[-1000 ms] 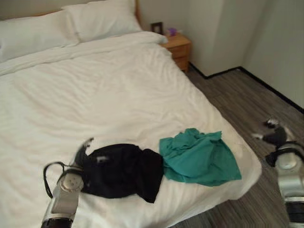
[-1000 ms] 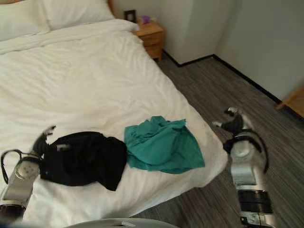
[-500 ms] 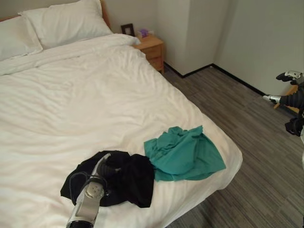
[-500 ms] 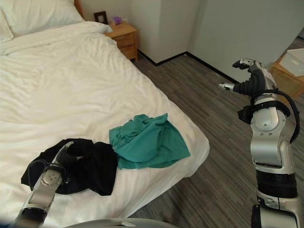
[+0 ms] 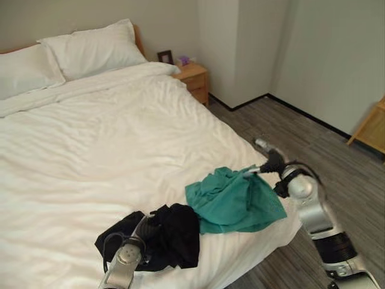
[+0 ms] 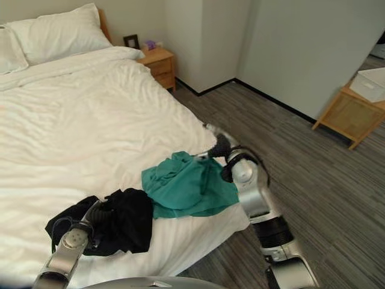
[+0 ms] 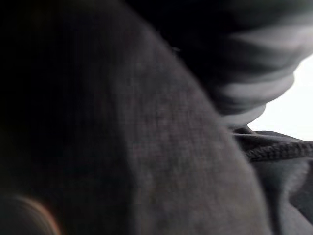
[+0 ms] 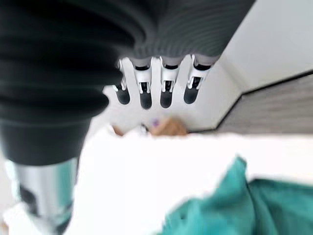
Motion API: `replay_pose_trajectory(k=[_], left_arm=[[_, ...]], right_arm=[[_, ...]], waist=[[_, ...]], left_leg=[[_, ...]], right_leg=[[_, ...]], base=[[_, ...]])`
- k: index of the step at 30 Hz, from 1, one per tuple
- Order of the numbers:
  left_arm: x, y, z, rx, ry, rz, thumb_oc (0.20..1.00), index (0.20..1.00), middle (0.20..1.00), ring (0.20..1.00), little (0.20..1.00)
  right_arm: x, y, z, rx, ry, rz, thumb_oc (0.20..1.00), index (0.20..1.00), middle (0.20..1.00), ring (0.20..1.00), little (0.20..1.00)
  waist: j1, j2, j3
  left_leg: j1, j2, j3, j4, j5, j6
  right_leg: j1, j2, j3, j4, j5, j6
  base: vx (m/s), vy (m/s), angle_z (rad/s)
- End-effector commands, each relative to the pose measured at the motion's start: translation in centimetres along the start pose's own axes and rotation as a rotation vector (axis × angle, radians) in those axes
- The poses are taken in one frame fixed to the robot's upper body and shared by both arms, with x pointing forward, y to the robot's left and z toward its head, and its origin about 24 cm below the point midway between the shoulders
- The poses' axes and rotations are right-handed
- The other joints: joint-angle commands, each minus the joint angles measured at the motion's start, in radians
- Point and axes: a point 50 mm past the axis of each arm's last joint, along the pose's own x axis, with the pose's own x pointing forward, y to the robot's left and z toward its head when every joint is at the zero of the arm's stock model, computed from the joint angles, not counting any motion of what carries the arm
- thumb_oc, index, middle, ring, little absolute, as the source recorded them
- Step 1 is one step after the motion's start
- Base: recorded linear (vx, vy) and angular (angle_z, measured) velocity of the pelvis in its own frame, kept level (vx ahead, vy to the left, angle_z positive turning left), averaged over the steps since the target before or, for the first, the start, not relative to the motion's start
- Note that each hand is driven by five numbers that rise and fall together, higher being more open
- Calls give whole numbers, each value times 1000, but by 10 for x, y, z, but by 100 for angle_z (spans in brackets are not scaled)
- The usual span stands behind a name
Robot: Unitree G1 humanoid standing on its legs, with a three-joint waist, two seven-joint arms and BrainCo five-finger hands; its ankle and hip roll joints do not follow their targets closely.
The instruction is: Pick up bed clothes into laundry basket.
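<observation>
A black garment (image 5: 162, 241) lies bunched near the foot edge of the white bed (image 5: 108, 150). My left hand (image 5: 142, 227) is pushed into its near side, with the fingers buried in the cloth; the left wrist view shows dark fabric (image 7: 161, 147) up close. A teal garment (image 5: 231, 198) lies crumpled just right of the black one, at the bed's corner. My right hand (image 5: 269, 162) hovers at the teal garment's far right edge with its fingers (image 8: 156, 93) straight and holding nothing; the teal cloth (image 8: 234, 205) lies below them.
Two white pillows (image 5: 90, 51) lie at the head of the bed. A wooden nightstand (image 5: 194, 81) with a small frame stands beside them. A wooden side table (image 6: 352, 111) with a white box stands at the right wall. Grey plank floor (image 6: 313, 162) runs along the bed.
The camera has shifted. My right hand came in from out at the right to the teal garment's edge. The black garment has bunched up tighter around my left hand.
</observation>
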Motion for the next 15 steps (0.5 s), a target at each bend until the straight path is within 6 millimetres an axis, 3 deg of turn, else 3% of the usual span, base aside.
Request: replay_pose_trajectory(k=[1, 3, 5, 6, 10, 11, 14, 15], left_arm=[[-5, -6, -26, -25, 99, -52, 200, 200, 200, 200, 200], [-6, -6, -27, -27, 101, -47, 200, 200, 200, 200, 200], [-6, -11, -24, -36, 88, -47, 200, 200, 200, 200, 200], [-6, -10, -25, -35, 88, -46, 200, 200, 200, 200, 200], [-1, -29, -13, -55, 47, -82, 200, 200, 200, 200, 200], [4, -38, -4, -72, 15, -97, 200, 200, 200, 200, 200], [9, -52, 13, -105, -40, -128, 200, 200, 200, 200, 200], [11, -56, 18, -114, -56, -135, 200, 200, 200, 200, 200]], right_arm=[[1, -14, -4, -74, -2, -135, 1000, 1000, 1000, 1000, 1000], [3, -3, -14, -60, 39, -132, 1000, 1000, 1000, 1000, 1000], [10, 24, -35, -72, 145, -132, 1000, 1000, 1000, 1000, 1000], [11, 25, -34, -71, 144, -135, 1000, 1000, 1000, 1000, 1000], [15, 95, -62, 11, 367, -7, 1000, 1000, 1000, 1000, 1000], [9, 131, -67, -8, 427, 114, 1000, 1000, 1000, 1000, 1000], [0, 160, -71, -70, 477, 248, 1000, 1000, 1000, 1000, 1000], [-1, 166, -69, -86, 477, 283, 442, 442, 442, 442, 442]], waist=[[43, 0, 43], [50, -2, 47], [75, -5, 64], [74, -6, 63], [109, -3, 90], [127, 2, 97], [151, 12, 105], [159, 15, 107]], left_leg=[[77, 14, -9, 13, -65, -32], [75, 11, -18, 13, -64, -31], [58, 7, -36, 13, -56, -29], [57, 7, -37, 13, -56, -29], [11, 2, -64, 13, -35, -30], [-12, -1, -83, 13, -26, -30], [-38, -8, -102, 13, -14, -30], [-45, -10, -109, 13, -10, -30]], right_leg=[[-73, -48, -66, -13, 123, 18], [-70, -49, -75, -13, 121, 19], [-73, -51, -92, -13, 119, 22], [-73, -51, -94, -13, 119, 22], [-100, -51, -112, -13, 124, 25], [-115, -54, -128, -13, 126, 27], [-125, -59, -149, -13, 125, 29], [-130, -61, -156, -13, 126, 30]], base=[[-4, 51, 19], [-12, 42, 18], [-40, 41, 14], [-59, 36, 17], [-80, 49, 10], [-89, 64, 6], [-54, 63, 17], [-39, 53, 31]])
